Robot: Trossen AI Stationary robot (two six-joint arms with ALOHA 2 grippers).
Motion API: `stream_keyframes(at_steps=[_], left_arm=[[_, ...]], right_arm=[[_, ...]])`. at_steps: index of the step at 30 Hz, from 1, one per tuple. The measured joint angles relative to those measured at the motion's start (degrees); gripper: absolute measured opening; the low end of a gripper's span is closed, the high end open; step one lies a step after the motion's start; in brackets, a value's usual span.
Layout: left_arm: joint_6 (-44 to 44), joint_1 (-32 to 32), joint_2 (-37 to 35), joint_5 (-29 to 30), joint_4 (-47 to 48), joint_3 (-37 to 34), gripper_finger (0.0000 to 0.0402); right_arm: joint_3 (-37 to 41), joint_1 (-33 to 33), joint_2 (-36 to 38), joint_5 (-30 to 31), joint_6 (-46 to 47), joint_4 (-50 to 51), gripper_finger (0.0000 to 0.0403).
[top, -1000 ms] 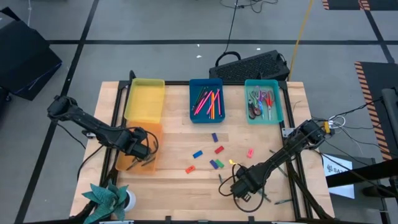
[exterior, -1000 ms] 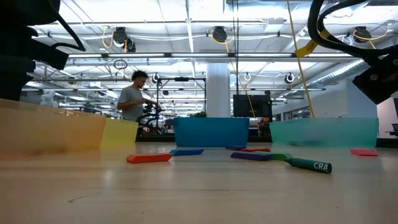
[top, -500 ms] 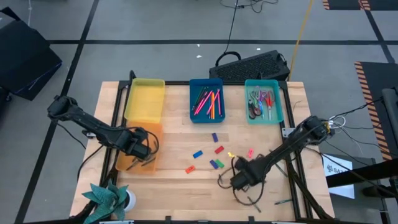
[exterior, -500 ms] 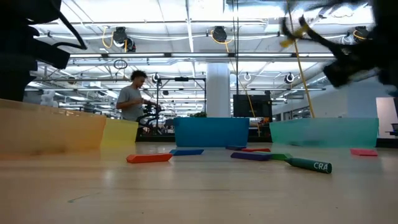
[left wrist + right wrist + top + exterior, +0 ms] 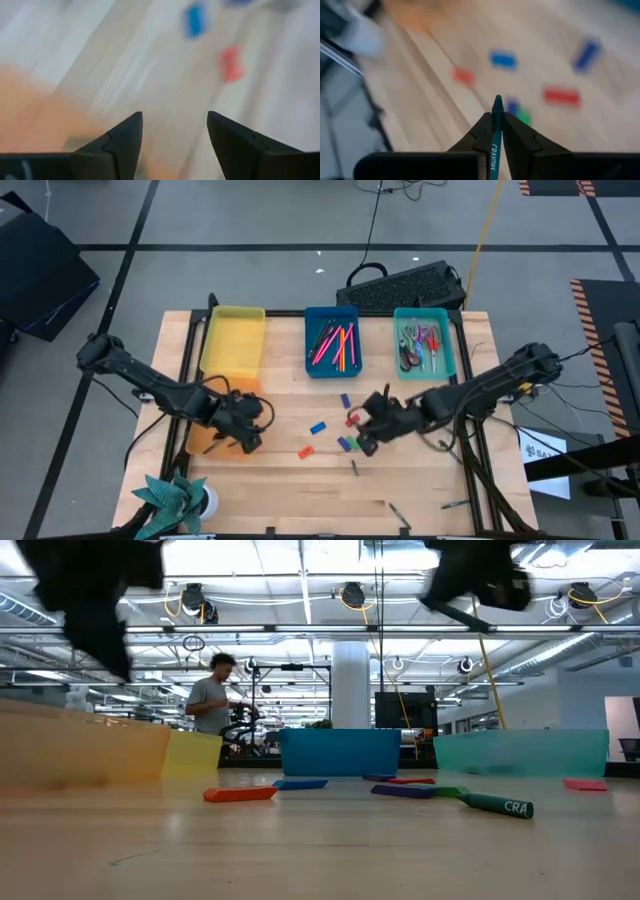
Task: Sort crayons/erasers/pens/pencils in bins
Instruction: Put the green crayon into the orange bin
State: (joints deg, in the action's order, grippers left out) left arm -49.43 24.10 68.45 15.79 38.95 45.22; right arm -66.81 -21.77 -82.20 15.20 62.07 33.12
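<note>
Right gripper (image 5: 496,131): pinching a green crayon (image 5: 495,125) above the loose erasers (image 5: 345,426) mid-table | crayon: likely light, stiff, waxy, brittle; grip mid-shaft | left gripper (image 5: 174,132): jaws apart, empty, beside orange bin (image 5: 205,442) | bins (image 5: 331,364) along far edge.

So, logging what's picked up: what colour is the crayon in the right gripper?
Green crayon, clearest in the right wrist view.

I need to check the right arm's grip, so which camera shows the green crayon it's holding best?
The right wrist view: the green crayon stands pinched between the right end effector's fingers, tip and lettering visible. The high view shows only that end effector above the erasers; the low view hides the grip.
</note>
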Motion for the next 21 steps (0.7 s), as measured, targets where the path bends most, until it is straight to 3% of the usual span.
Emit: stream_keyframes(at_steps=[4,9,16,21], left_arm=[[10.22,-0.24,0.00,0.90,-10.44,3.84,0.0225],[16.39,-2.64,-0.02,-0.54,-21.18,6.43,0.0230],[20.98,-6.40,-0.22,-10.33,-36.35,6.76,0.0294],[22.15,-8.95,0.41,-9.19,-44.98,6.76,0.0317]], right_arm=[[0.00,2.27,1.16,0.74,-7.89,-10.32,0.0027],[0.00,3.97,1.16,-2.85,-19.26,-25.13,0.0027],[-0.07,6.65,3.10,-3.28,-28.74,-37.04,0.0027],[-0.07,8.95,3.23,-4.07,-33.98,-42.86,0.0027]])
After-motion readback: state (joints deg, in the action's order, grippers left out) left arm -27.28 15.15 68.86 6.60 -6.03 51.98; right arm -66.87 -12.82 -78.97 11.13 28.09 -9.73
